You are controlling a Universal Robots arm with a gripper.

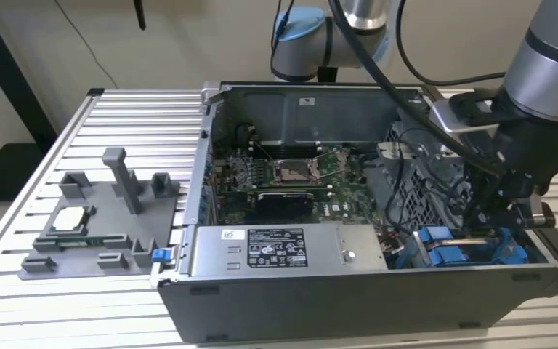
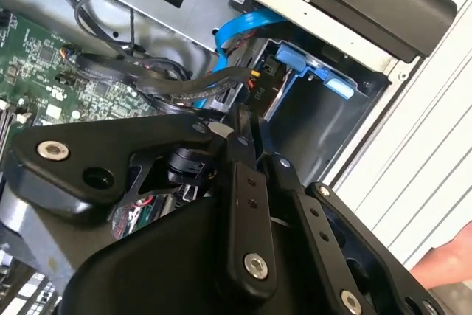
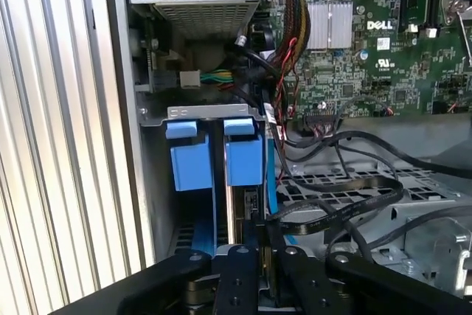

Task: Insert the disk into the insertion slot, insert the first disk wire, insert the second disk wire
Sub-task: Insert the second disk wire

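Down in the corner of the open grey computer case (image 1: pixel 357 291), the black two-finger gripper (image 3: pixel 259 256) is clenched, fingers pressed together with something thin and dark nipped between them, likely a wire's connector, though I cannot tell for sure. The disk in its bright blue plastic carrier frame (image 3: pixel 243 160) sits on edge in the grey drive-bay insertion slot (image 3: pixel 214 112). Black cables (image 3: pixel 339 208) loop alongside: limp and springy, I'd judge, best held at the stiff plug.

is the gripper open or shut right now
Shut, or nearly so. In both wrist views the gripper has its two black fingers side by side with almost no gap, down among the blue tray tabs. What they pinch: cannot tell.
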